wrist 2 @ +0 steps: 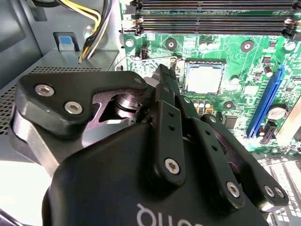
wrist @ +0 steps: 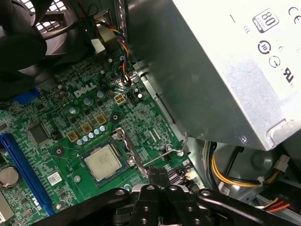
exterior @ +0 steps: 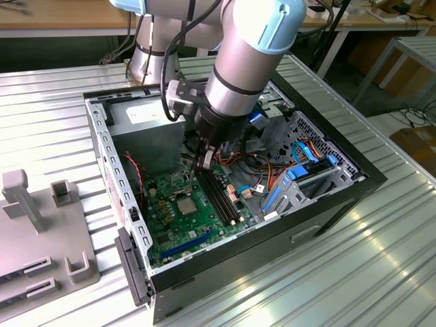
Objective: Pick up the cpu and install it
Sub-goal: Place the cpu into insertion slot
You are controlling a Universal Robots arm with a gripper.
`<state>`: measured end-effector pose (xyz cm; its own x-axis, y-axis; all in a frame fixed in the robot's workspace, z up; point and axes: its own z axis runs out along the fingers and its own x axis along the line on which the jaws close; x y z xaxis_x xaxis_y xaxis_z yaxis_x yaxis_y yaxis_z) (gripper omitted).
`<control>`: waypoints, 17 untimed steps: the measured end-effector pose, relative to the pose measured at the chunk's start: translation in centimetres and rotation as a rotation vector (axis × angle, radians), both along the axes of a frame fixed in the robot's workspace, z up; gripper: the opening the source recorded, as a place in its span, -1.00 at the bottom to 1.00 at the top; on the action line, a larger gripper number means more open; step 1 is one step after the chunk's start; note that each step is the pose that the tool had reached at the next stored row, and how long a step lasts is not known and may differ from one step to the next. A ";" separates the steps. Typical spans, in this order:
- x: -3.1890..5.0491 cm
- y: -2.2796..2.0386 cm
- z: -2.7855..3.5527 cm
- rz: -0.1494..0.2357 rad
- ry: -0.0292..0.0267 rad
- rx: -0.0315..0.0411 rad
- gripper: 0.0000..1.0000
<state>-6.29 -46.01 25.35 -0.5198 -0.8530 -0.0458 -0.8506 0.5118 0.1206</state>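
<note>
The cpu (exterior: 185, 205) lies flat in its socket on the green motherboard (exterior: 161, 219), inside the open computer case. Its silvery top shows in both wrist views (wrist 2: 203, 77) (wrist: 102, 161). A dull metal socket frame (wrist: 126, 147) and thin wire lever (wrist: 165, 157) stand along one side of it. My gripper (exterior: 204, 162) hangs just above the board beside the socket, a short way from the cpu. Its black fingertips (wrist 2: 164, 71) (wrist: 158, 173) are pressed together, shut, with nothing visible between them.
The black case wall (exterior: 272, 228) rings the board. The grey power supply (wrist: 225, 70) looms close beside my gripper, with yellow cables (wrist: 230, 176) under it. Long black memory slots (wrist 2: 211, 19), a blue slot (wrist 2: 265, 108) and a fan (wrist: 23, 42) border the socket. A grey fixture (exterior: 41, 225) sits at the exterior view's left.
</note>
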 end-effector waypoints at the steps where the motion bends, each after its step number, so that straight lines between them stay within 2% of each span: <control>1: 0.00 -0.05 0.00 0.000 0.0000 0.0000 -0.79; 17: 0.00 -0.84 0.00 0.000 0.0000 0.0000 -0.79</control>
<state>-6.29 -46.85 25.35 -0.5199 -0.8530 -0.0458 -0.8506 0.5119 0.1206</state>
